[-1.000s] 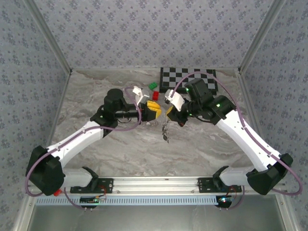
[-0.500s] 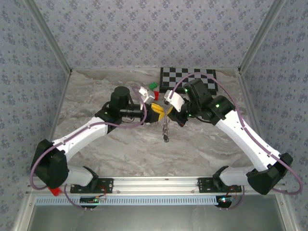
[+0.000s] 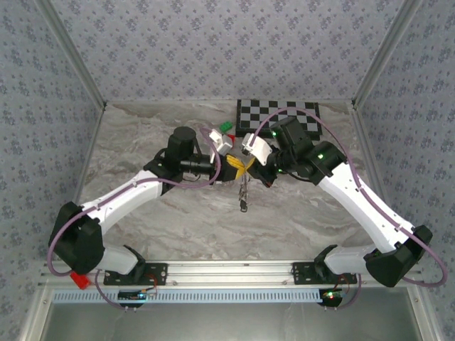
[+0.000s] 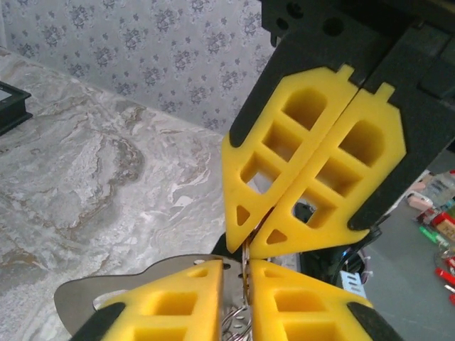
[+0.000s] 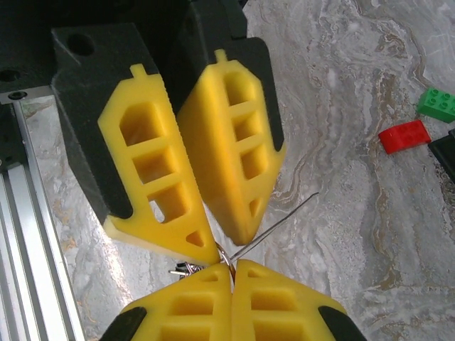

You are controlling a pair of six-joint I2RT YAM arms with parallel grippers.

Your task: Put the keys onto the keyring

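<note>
- The right gripper (image 3: pixel 250 162) was fully closed over the middle of the table (image 3: pixel 142 135), a little toward its far edge. The keyring (image 4: pixel 238 323) sat at its fingertips, so it seemed to have the ring pinched. The keys (image 3: pixel 244 202) hung below in a small bunch, clear of the table.
- The left gripper (image 3: pixel 231 168) met it tip to tip. Its pads were drawn to a narrow slit around a thin strip of metal. Whether it truly clamped that metal, and whether the metal was ring wire or a key blade, could not be told.
- Both grippers crowded one tiny ring, so any sideways pull by either arm could have twisted the wire out of the other's pinch.
- A loose hold could have dropped the ring and keys onto the table, forcing a fresh pick-up of very small parts.
- Yellow pad pressing against yellow pad could have skewed the ring and closed the gap a key must pass through.
- The swinging bunch could have snagged a fingertip and dragged on the ring.
</note>
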